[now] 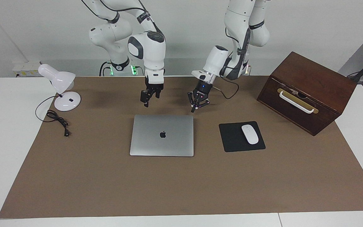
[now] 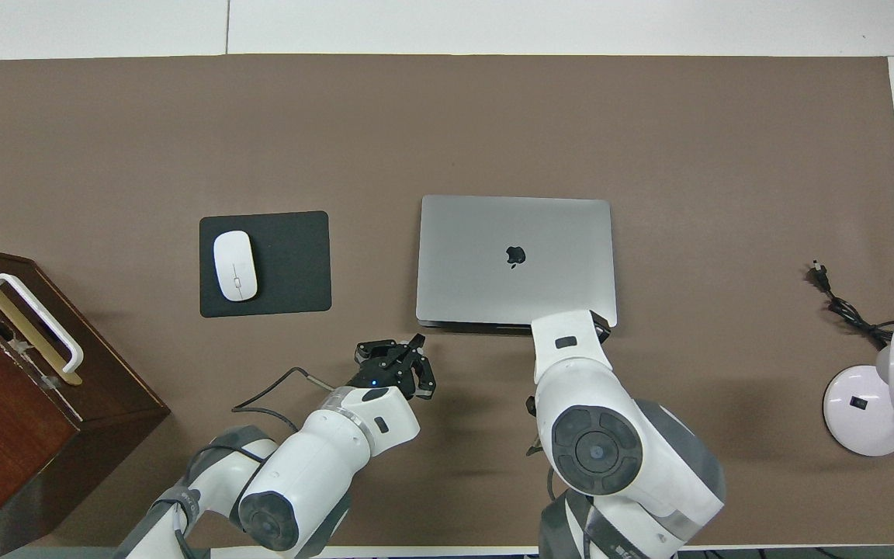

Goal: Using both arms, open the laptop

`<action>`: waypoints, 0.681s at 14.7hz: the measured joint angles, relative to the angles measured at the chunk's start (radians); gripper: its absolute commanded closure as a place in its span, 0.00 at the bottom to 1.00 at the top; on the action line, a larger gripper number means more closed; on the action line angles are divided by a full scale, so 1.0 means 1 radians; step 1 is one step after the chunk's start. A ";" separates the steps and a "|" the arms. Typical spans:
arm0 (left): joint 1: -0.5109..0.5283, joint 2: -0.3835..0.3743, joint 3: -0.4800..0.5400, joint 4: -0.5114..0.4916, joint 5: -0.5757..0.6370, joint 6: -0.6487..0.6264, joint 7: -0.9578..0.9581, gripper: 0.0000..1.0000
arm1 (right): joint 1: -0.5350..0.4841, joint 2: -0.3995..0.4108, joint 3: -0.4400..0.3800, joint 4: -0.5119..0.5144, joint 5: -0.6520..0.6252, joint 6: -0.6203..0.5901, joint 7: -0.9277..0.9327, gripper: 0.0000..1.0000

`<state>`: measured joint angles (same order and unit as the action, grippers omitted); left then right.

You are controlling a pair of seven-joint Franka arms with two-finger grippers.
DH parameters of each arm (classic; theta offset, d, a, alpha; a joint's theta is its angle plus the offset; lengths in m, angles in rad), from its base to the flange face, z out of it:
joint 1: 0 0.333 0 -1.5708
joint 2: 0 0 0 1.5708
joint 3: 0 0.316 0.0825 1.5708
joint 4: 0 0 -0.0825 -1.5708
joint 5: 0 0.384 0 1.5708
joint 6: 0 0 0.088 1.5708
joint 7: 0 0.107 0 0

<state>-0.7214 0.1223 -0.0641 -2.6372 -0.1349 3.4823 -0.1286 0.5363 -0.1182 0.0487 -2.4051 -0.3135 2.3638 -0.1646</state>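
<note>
Left gripper [image 1: 194,110], fingertips pressed together, hangs over the mat near the closed laptop [image 1: 162,135], at its 1 o'clock in the facing view; right gripper [image 1: 146,104], finger spread unclear, at its 11 o'clock

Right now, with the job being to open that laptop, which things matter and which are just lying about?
Matter:
laptop, shut
left gripper
right gripper

Lying about:
mouse
mouse pad
lamp
wooden box

Brown-matted table [image 1: 181,189] under closed laptop [image 1: 162,135]
</note>
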 measured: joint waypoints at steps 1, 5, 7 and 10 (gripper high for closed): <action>-0.002 0.018 0.001 0.017 -0.003 0.000 0.000 1.00 | 0.000 0.010 0.000 -0.002 0.000 0.014 0.000 0.00; -0.004 0.066 0.009 0.064 -0.008 0.000 0.000 1.00 | 0.000 0.026 0.000 -0.002 0.000 0.023 0.000 0.00; -0.004 0.082 0.012 0.079 -0.008 0.000 0.000 1.00 | 0.000 0.026 0.000 -0.002 0.000 0.023 0.000 0.00; -0.004 0.104 0.014 0.100 -0.009 0.000 0.000 1.00 | 0.000 0.026 0.000 -0.002 0.000 0.023 0.000 0.00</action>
<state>-0.7250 0.2262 -0.0501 -2.5375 -0.1437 3.4826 -0.1286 0.5364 -0.0923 0.0487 -2.4075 -0.3137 2.3872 -0.1646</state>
